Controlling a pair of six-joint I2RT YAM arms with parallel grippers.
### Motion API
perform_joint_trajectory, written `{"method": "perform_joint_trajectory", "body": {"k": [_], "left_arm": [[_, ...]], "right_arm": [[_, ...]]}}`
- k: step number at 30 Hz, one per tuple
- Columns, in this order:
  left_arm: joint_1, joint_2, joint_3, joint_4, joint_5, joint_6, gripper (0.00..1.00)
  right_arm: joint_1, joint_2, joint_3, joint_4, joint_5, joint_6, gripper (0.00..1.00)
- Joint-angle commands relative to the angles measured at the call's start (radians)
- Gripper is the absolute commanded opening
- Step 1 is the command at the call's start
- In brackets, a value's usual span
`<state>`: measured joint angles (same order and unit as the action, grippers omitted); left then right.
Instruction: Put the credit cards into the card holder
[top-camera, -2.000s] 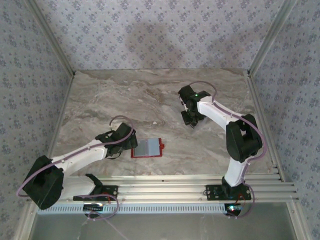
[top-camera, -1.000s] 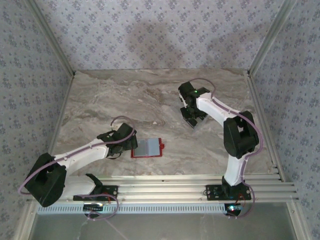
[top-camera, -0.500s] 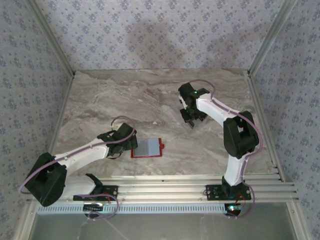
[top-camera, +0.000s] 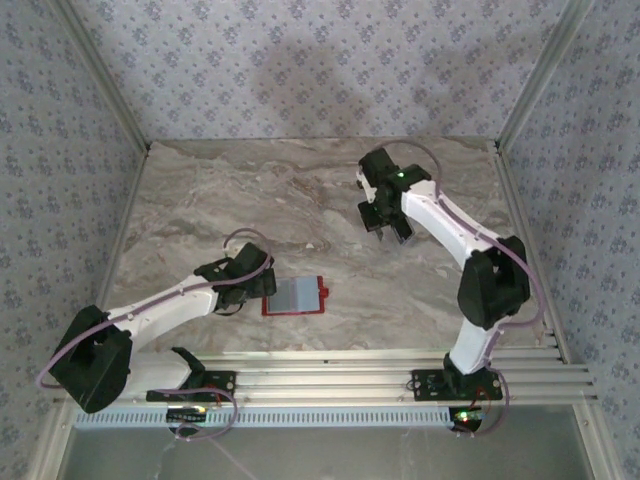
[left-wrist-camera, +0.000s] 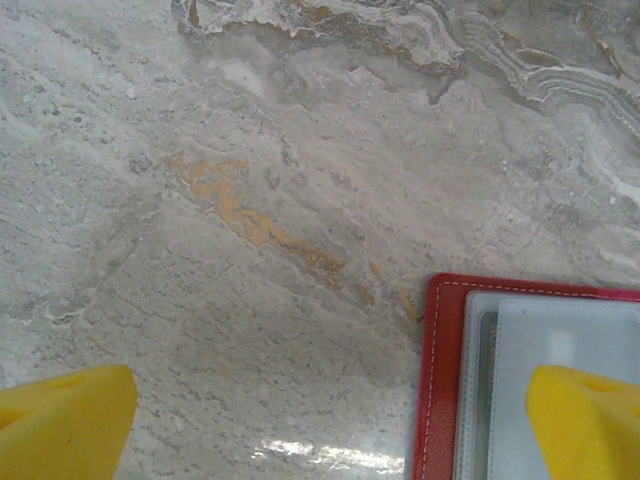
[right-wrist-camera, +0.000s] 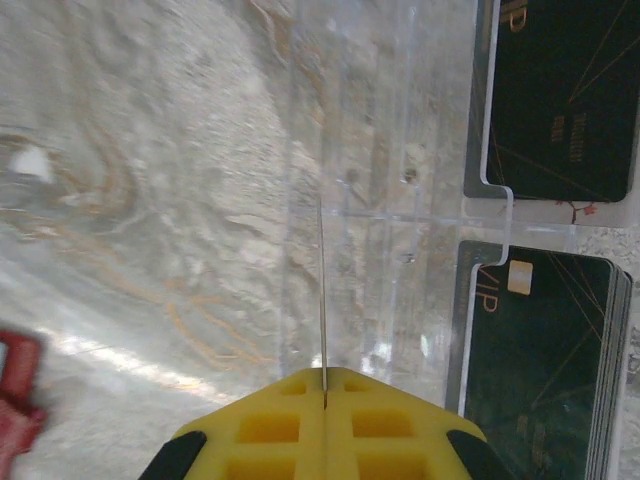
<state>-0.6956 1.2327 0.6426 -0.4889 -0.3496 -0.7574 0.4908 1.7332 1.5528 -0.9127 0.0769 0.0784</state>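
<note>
Holder: the small red square folding wallet (top-camera: 295, 296) lies open and flat on the marbled counter (top-camera: 200, 200), lower centre of the top view, with clear plastic sleeves inside.
Left: the left gripper (left-wrist-camera: 320, 420) is spread wide and empty, with one finger over the wallet's edge.
Right: the right gripper (right-wrist-camera: 325, 400) is pinched closed on a thin card (right-wrist-camera: 322, 300) seen edge-on; I cannot tell its colour.
Supply: glossy black cards (right-wrist-camera: 560, 100) stand in a clear plastic rack (right-wrist-camera: 380, 200), at the right of the wrist view.
Handling: the card is probably light, stiff and slick, so it may twist in the pinch. Grip a short edge deeply.

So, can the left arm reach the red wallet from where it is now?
Probably yes: the left gripper is open at the red wallet's edge, one fingertip over it, with nothing visible on the table in the way.
</note>
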Motion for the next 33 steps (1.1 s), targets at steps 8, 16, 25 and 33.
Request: {"method": "perform_joint_trajectory", "body": {"k": [8, 16, 25, 33], "left_arm": [[-0.059, 0.041, 0.026, -0.051, 0.007, 0.036, 1.0], [-0.117, 0.103, 0.02, -0.085, -0.08, -0.029, 1.0], [-0.141, 0.115, -0.015, -0.12, -0.125, -0.129, 1.0], [-0.152, 0.115, -0.029, -0.118, -0.129, -0.15, 1.0]], "right_arm": [[0.094, -0.228, -0.342, 0.426, -0.419, 0.317, 0.0], [0.263, -0.25, -0.617, 0.783, -0.417, 0.525, 0.0], [0.339, -0.208, -0.749, 1.019, -0.396, 0.652, 0.0], [0.373, -0.13, -0.771, 1.131, -0.4, 0.715, 0.0]]}}
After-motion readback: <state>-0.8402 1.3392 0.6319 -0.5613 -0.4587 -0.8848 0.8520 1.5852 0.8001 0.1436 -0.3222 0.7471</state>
